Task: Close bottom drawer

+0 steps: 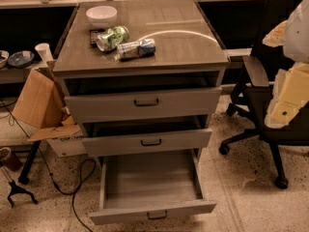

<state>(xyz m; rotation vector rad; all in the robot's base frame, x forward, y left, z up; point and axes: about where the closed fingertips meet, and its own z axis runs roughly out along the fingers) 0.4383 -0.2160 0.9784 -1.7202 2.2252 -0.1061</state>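
Observation:
The grey wood-grain cabinet (140, 62) stands in the middle of the view with all three drawers out. The bottom drawer (152, 212) is pulled far out. Its wide shallow box (149, 180) is empty, and a small dark bar handle (157, 215) sits on its short front panel. The middle drawer (147, 141) and the top drawer (143, 103) are each slightly open. My gripper (286, 103) is at the right edge of the view, close to the camera, level with the top drawer, well to the right of the cabinet and apart from the bottom drawer.
On the cabinet top lie a white bowl (101, 14), a green can (112, 37) and a blue-white can (136, 49) on its side. A black office chair (263, 81) stands at the right. A cardboard box (41, 100), a paper cup (43, 52) and floor cables (72, 187) are at the left.

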